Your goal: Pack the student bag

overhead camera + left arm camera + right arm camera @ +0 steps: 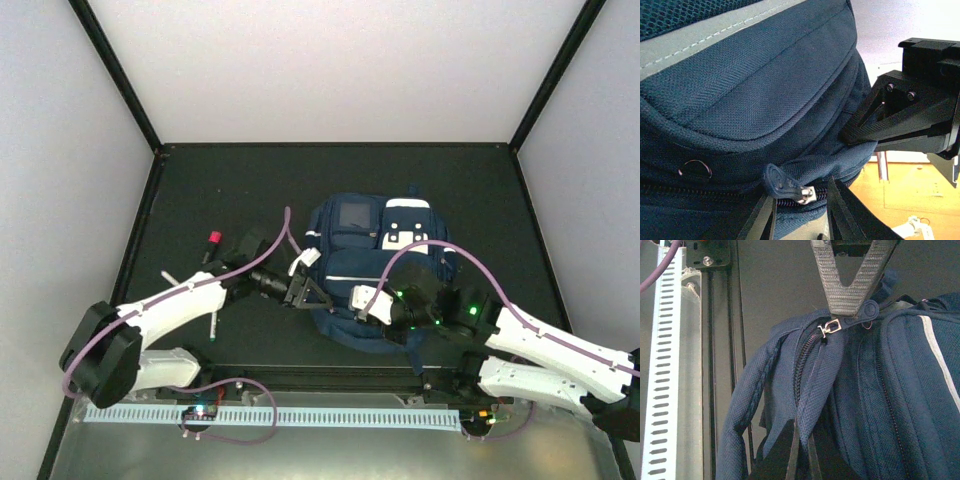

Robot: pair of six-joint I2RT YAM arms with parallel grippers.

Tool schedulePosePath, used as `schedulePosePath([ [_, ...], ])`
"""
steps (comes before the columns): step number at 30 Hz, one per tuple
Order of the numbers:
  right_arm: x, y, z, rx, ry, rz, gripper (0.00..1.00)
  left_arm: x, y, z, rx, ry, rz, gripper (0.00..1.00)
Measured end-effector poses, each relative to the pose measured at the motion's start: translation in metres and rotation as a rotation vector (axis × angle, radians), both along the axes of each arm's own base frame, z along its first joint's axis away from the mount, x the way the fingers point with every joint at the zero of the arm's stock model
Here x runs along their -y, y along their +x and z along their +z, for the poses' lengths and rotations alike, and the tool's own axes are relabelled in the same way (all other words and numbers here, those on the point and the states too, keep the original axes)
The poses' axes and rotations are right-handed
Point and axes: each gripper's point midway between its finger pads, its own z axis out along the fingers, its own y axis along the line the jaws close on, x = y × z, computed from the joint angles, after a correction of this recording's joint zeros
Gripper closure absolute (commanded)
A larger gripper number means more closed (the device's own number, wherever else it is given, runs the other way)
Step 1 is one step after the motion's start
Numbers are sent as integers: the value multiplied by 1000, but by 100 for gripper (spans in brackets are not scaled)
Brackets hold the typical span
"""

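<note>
White arm shells (170,300), black joints (100,350), purple cables (430,243)

student bag (765,75) of navy woven cloth, matt, fine diagonal ribs, zip slider (807,194) of bright shiny metal, pull tab (777,182) of smooth rubbery plastic, fingers (760,220) of the left pincer (800,215) in matt black plastic, faintly ridged, counter (775,285) dark and matt

Overhead view down on the table (230,190); both wrist views close on the zipper pull (781,184) of the student bag (375,270).
</note>
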Motion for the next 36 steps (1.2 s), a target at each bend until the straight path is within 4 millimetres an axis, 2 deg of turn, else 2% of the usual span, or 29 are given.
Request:
schedulePosePath([
  [4,0,-1,-2,-5,-2,1,98,2,-1,-3,-13,4,-3,69],
  [9,0,-1,-2,-7,-1,3,98,5,2,-5,-27,9,21,79],
  [13,-1,-1,-4,-14,-10,5,98,7,3,-13,-46,31,44,85],
  [18,-1,-2,-7,-23,-18,9,98,7,4,-22,-59,55,72,98],
  [22,-2,-2,-10,-28,-25,9,98,7,3,-24,-56,53,86,99],
  [30,-4,-3,-7,-28,-10,19,98,-5,13,-8,62,62,181,98],
  [36,-8,6,5,21,37,-10,98,-21,24,12,182,60,287,98],
])
